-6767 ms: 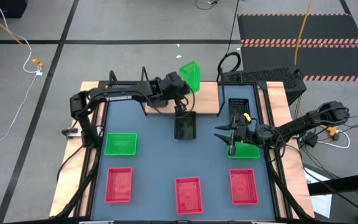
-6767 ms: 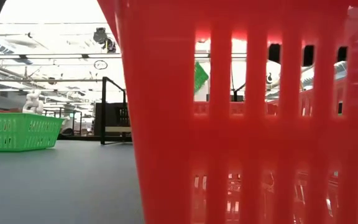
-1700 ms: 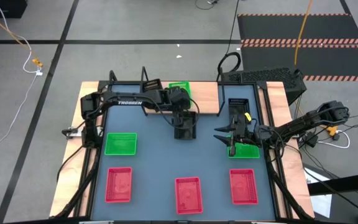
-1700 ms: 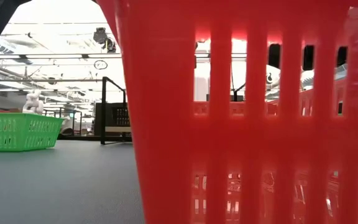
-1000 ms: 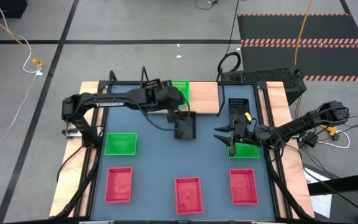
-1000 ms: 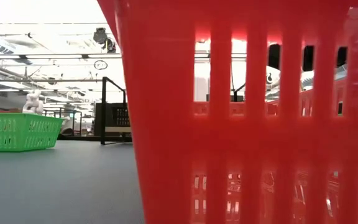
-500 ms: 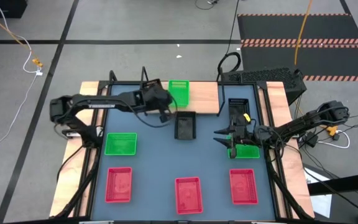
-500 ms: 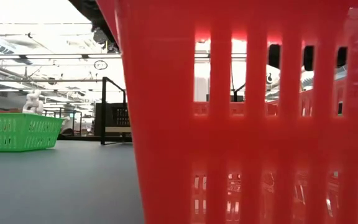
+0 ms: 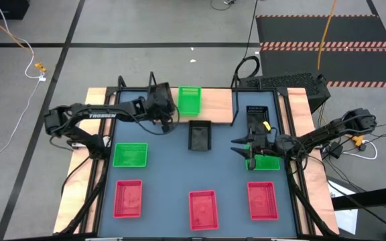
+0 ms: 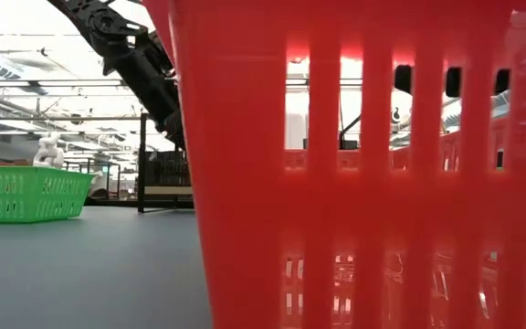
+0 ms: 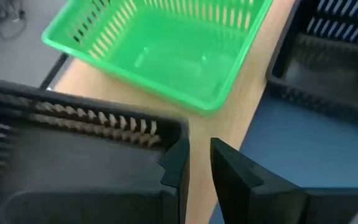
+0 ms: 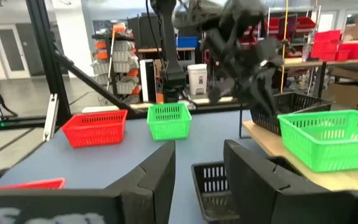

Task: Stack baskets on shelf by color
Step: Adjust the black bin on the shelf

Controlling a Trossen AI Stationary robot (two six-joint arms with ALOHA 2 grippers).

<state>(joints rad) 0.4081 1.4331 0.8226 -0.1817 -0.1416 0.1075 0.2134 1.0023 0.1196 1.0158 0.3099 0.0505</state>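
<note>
Black basket (image 9: 200, 136) lies near-right of our left gripper (image 9: 161, 111), long axis near-far; jaws narrowly apart, empty. Right gripper (image 9: 244, 152) waits, jaws spread.

Nine baskets in all. Three red baskets (image 9: 203, 209) stand in a row at the table edge farthest from the shelf (image 9: 216, 106). Of three green baskets (image 9: 189, 100), one is on the shelf and two are between it and the red row. Of three black baskets (image 9: 199, 136), one is on the shelf, one just in front of it and one at its right end. One shelf. Two robot arms.
</note>
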